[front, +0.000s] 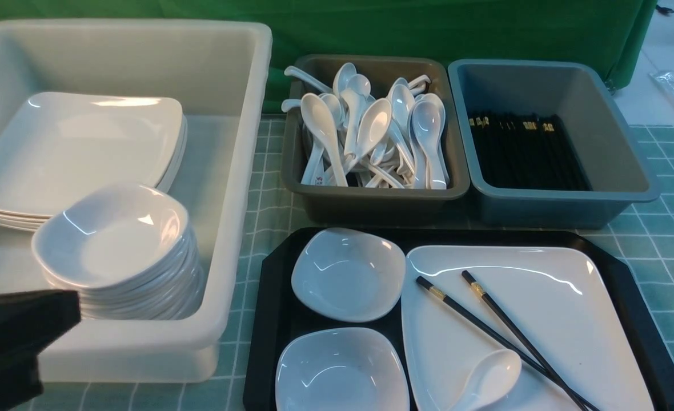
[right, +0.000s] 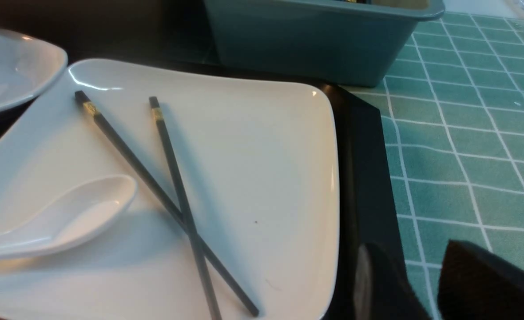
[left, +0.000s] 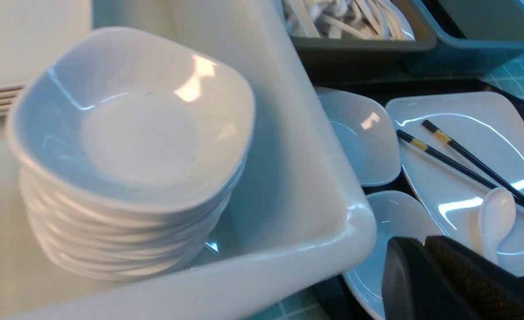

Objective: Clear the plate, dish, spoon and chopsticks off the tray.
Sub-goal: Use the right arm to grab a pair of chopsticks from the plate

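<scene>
Black-fingered, the left gripper (left: 424, 243) sat closed by the white tub (front: 231, 240), the right gripper (right: 422, 266) parted at the right rim of the tray (front: 274, 319). The plate (front: 571, 319) on it carried the spoon (front: 488, 379) and crossed chopsticks (right: 175, 178) beside two small dishes (front: 345, 274); spoon bin (front: 371, 200) and chopstick bin (front: 542, 208) stood beyond.

One black tray (front: 268, 308). One large white plate (front: 571, 319). Two small white dishes (front: 345, 274) on the tray. One white spoon (front: 494, 371). Two black chopsticks (front: 485, 330), a single pair. Three bins: one big white tub (front: 245, 171), two smaller grey bins (front: 371, 202). In the tub, one stack of large plates (front: 68, 148), about four, and one stack of small dishes (front: 114, 240), too tightly nested to count. One heap of spoons (front: 371, 131) and one bundle of chopsticks (front: 525, 151), both too many to count.
</scene>
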Action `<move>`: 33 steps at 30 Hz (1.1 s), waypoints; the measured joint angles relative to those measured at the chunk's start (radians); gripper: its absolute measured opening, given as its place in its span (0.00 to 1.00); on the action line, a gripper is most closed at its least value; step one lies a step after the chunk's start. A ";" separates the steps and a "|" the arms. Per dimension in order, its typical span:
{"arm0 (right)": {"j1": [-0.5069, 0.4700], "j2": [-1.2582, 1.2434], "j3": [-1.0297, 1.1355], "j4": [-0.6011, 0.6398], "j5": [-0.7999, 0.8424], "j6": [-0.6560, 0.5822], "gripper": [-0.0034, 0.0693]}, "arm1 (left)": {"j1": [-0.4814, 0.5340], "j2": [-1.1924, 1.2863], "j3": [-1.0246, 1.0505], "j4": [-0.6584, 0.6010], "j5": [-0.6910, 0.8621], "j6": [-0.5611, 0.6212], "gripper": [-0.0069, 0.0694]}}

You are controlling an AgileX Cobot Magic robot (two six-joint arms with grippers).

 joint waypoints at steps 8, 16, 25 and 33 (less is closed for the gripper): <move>0.000 0.000 0.000 0.000 0.000 0.000 0.38 | -0.233 0.201 -0.018 0.000 -0.144 0.052 0.11; 0.000 0.000 0.000 0.000 0.000 0.000 0.38 | -0.448 0.335 -0.020 -0.014 -0.409 0.097 0.11; 0.000 0.000 0.000 0.080 -0.239 0.333 0.38 | -0.468 0.286 -0.020 -0.017 -0.398 0.125 0.11; 0.051 0.131 -0.161 0.095 -0.075 0.371 0.30 | -0.468 0.225 -0.020 -0.017 -0.392 0.166 0.11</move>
